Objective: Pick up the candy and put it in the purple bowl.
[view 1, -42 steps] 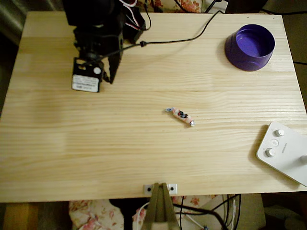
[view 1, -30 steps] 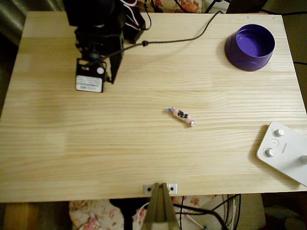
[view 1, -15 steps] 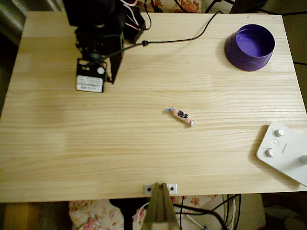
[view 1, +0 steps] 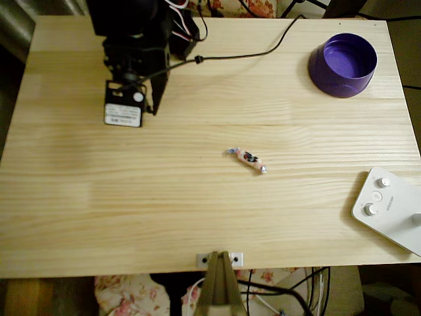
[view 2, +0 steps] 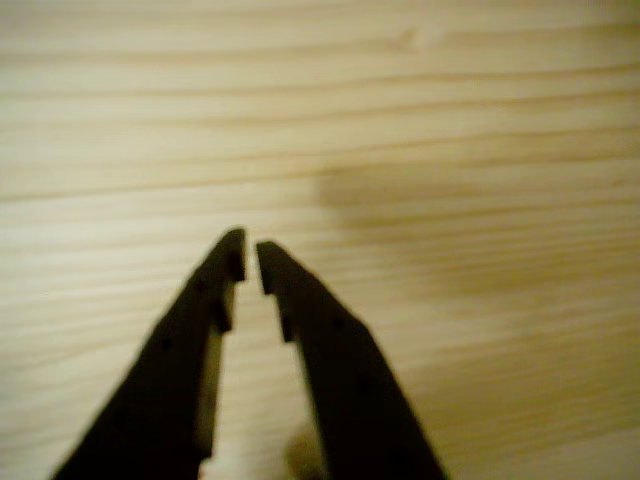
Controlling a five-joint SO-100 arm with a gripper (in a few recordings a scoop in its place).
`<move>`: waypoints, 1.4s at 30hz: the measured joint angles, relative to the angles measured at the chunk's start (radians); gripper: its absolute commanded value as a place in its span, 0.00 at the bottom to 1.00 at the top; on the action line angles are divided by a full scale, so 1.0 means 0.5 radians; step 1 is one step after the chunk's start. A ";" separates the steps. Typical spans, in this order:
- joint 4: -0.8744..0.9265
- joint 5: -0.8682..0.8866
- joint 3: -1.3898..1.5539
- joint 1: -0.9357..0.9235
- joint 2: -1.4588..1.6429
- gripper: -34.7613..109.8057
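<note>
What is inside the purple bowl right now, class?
In the overhead view the bowl shows a bare purple floor. The candy lies on the table mid-board. The near inner wall is hidden by the rim.

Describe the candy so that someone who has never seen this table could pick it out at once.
Start from the pale wooden table in the overhead view and look near its middle, well below and left of the purple bowl in the top right corner. The candy lies there alone on bare wood. It is a tiny oblong pink-white sweet with dark markings and twisted ends, far smaller than the white device with knobs.
</note>
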State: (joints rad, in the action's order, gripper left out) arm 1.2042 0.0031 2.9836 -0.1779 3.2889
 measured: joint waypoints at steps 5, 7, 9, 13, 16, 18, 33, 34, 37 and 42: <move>0.000 0.000 0.000 0.000 0.000 0.24; 0.000 0.000 0.000 0.000 0.000 0.24; 0.000 0.012 0.000 0.000 0.000 0.24; 0.000 0.074 0.000 -0.049 0.000 0.24; 0.000 0.110 0.000 -0.104 0.000 0.24; 0.000 0.101 0.000 -0.101 0.000 0.24; 0.000 0.083 0.000 -0.098 0.000 0.24; 0.000 0.071 0.000 -0.098 -0.006 0.24; 0.000 0.034 0.000 -0.071 -0.043 0.24; 0.000 0.000 0.000 -0.071 -0.074 0.24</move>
State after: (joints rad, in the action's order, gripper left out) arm 1.2042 0.0031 2.9836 -0.2132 3.2520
